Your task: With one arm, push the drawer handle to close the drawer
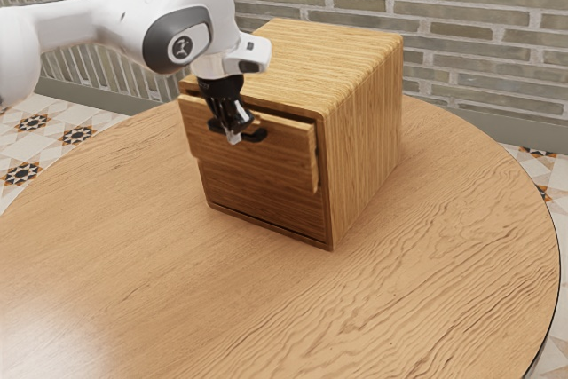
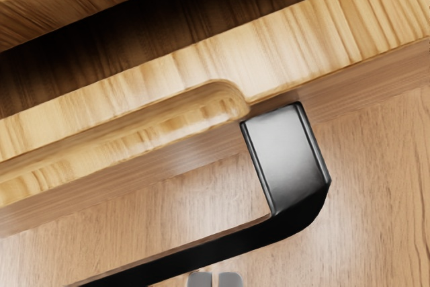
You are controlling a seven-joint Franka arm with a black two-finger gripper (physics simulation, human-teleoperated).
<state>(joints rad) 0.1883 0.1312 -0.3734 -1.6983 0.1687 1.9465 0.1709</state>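
My gripper point(image 1: 234, 138) is at the front of the slightly open upper drawer point(image 1: 288, 155), over the middle of its black handle point(image 1: 256, 136). Its fingers are together, with nothing seen held between them. In the wrist view the two grey tips of the gripper point(image 2: 215, 279) stand side by side, just outside the bar of the handle point(image 2: 287, 159). Whether they touch the bar I cannot tell. A dark gap separates the drawer's pale top edge point(image 2: 322, 38) from the cabinet point(image 2: 60, 1).
The wooden cabinet point(image 1: 366, 122) stands on a round wooden table point(image 1: 266, 308). Its lower front panel point(image 1: 257, 193) lies under the protruding drawer. A brick wall point(image 1: 479, 33) rises behind, and open tabletop stretches in front of the cabinet.
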